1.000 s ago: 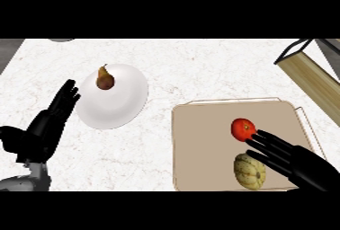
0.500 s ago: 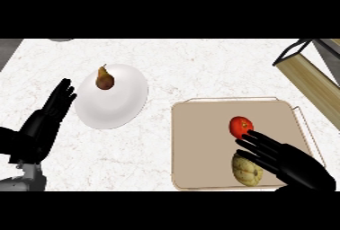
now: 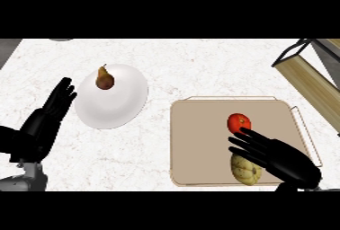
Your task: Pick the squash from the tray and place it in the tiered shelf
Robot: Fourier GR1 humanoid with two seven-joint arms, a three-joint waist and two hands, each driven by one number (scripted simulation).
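Squash [image 3: 244, 170] on tray [image 3: 199, 134], partly under right hand [image 3: 282, 157] fingers, straight, spread, holding nothing. Tomato [image 3: 239, 122] just past fingertips. Step: reach, not yet grasped. Next: curl round squash, lift toward tiered shelf [image 3: 312, 76], far right. Left hand [image 3: 43, 126] open, resting at left.

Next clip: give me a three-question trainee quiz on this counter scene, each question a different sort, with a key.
1. True or false: the pear lies in the tray.
2. The tomato lies: A on the plate; B in the tray; C on the shelf.
3. Fill in: the right hand is over the ____.

Key:
1. False, it is on the plate.
2. B.
3. squash.
The left hand rests open, left of the plate.
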